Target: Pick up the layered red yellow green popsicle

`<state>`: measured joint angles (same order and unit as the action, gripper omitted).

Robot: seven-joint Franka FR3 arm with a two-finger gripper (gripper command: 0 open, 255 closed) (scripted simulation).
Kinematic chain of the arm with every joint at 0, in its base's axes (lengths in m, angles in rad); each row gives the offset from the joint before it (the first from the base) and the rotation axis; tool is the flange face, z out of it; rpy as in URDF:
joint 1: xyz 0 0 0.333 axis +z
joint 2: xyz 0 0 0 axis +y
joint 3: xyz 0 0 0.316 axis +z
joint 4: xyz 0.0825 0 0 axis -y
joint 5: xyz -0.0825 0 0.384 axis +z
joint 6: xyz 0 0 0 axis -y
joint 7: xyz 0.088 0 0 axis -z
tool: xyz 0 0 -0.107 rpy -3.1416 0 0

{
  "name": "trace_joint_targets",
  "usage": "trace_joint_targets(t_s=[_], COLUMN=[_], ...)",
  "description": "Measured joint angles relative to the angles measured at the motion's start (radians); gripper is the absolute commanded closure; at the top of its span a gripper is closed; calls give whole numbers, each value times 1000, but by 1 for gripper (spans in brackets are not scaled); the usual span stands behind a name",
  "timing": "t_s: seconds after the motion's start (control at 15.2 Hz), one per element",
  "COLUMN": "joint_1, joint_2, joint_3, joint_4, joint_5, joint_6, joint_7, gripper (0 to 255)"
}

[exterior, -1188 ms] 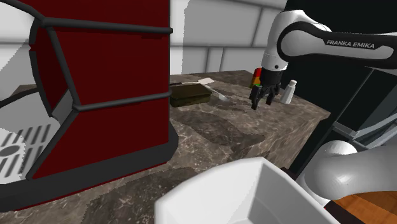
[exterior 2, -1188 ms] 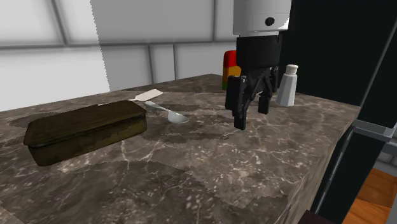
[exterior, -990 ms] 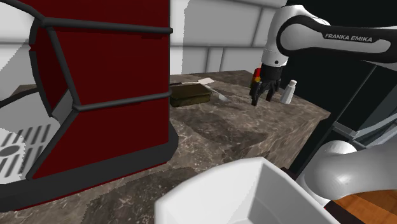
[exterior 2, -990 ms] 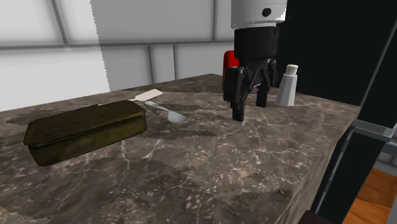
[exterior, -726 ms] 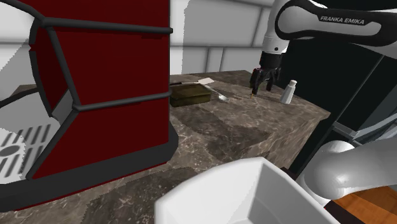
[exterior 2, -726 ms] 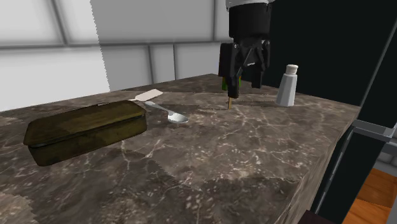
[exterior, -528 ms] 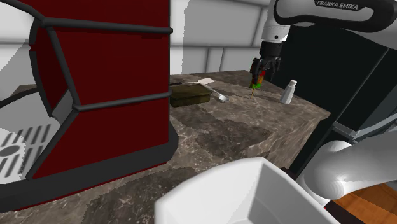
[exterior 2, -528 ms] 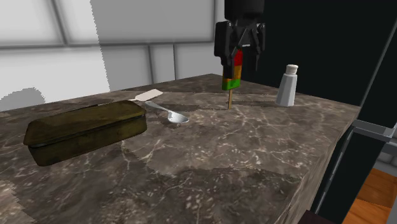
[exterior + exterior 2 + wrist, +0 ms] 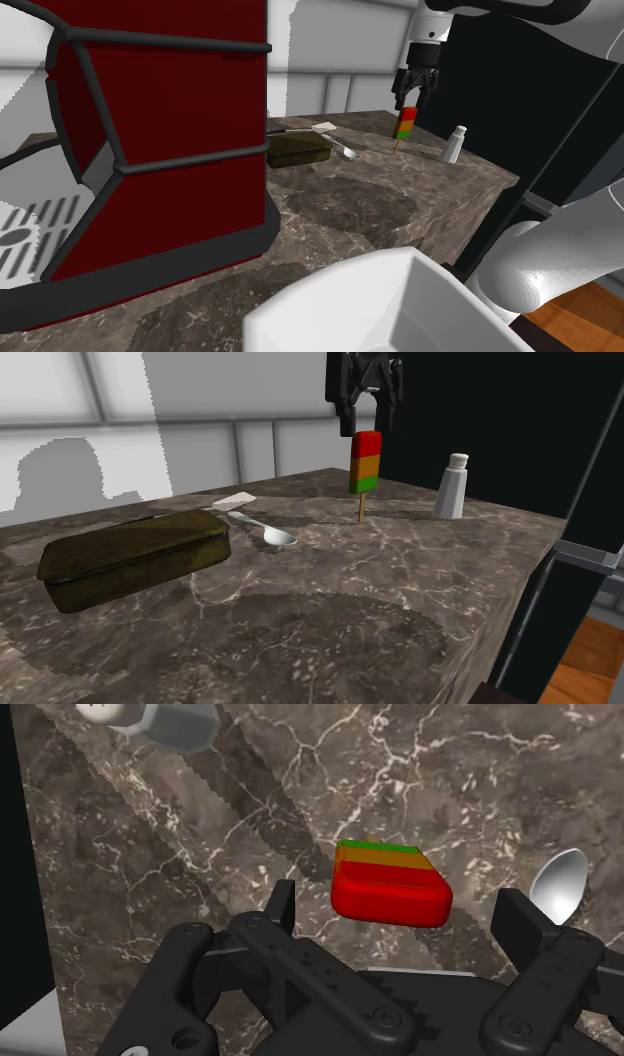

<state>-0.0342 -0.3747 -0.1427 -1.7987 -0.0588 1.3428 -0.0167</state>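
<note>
The popsicle (image 9: pixel 366 462) has red, yellow and green layers and stands upright on its stick on the dark marble counter (image 9: pixel 330 602). It also shows in the shoulder view (image 9: pixel 404 125). My black gripper (image 9: pixel 367 424) hangs just above its red top, open, with a finger on each side and not touching it. In the wrist view the popsicle (image 9: pixel 390 884) lies below the gap between the spread fingers of the gripper (image 9: pixel 400 909). From the shoulder view the gripper (image 9: pixel 407 102) sits over the popsicle at the counter's far end.
A white shaker (image 9: pixel 451 486) stands to the second exterior view's right of the popsicle. A spoon (image 9: pixel 265 530) and a dark olive tin (image 9: pixel 135 555) lie to its left. A big red machine (image 9: pixel 160 130) and a white bowl (image 9: pixel 380 305) fill the shoulder view's front.
The gripper has risen from beside the popsicle and moved over it. The popsicle stays standing on the counter, now uncovered below the fingers.
</note>
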Motion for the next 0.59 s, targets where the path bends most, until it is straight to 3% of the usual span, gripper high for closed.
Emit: trace_joint_targets(t_s=[0.33, 0.4, 0.59], joint_1=[-1, -1, -2], joint_2=[-22, -24, -27], joint_3=[1, 0, -1], joint_4=[-83, -90, -96], joint_5=[-2, -2, -4], joint_6=[60, 66, 71], joint_7=[4, 4, 3], gripper=[0, 255, 255])
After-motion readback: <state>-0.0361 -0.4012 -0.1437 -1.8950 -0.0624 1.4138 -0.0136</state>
